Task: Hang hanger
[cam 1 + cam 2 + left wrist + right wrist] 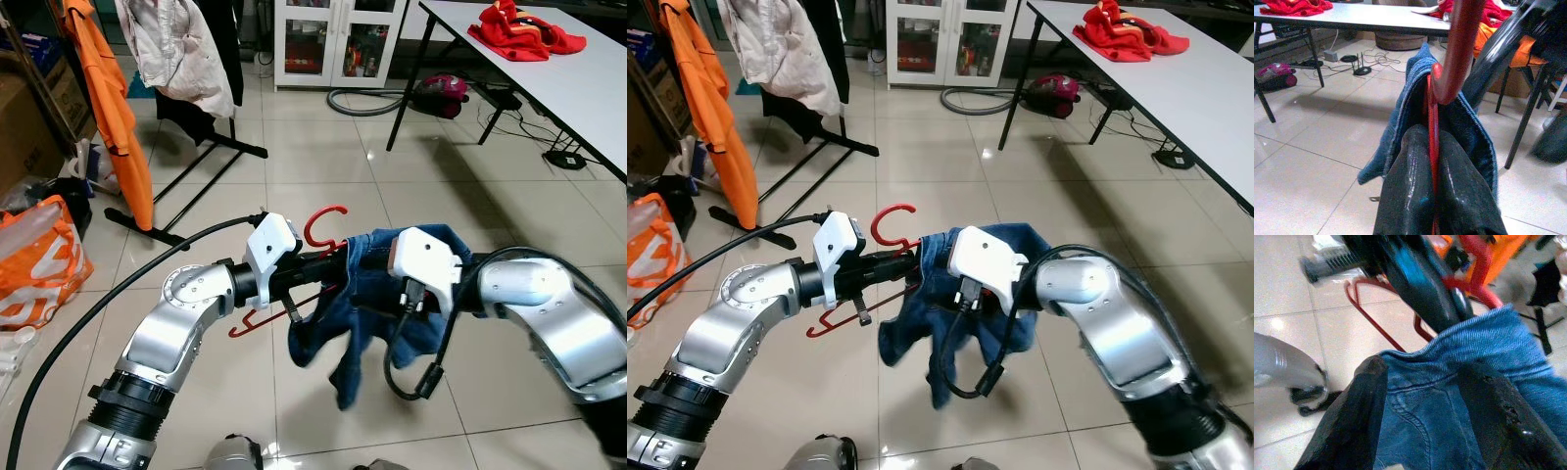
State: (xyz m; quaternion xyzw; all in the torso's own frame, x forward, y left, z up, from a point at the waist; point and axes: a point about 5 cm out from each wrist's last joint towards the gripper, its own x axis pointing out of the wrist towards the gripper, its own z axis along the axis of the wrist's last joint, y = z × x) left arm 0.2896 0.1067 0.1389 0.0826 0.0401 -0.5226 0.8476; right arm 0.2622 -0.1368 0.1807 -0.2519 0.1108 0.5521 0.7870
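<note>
The red hanger [315, 257] sits at the centre of the head view, pinched between the closed fingers of the left gripper [1434, 196], its hook curling up toward twelve o'clock. Blue jeans [377, 294] are draped over it and sag toward six o'clock. The right gripper [1432, 416] straddles the denim, fingers [1352, 416] set apart on either side; whether they are actually pressing the cloth, I cannot tell. The clothes rack [186, 166] stands well apart at about ten o'clock, with an orange shirt [113, 108] on it. To do this well, keep the hook upright, support the jeans so they do not slide off, and approach the rack squarely before lifting.
</note>
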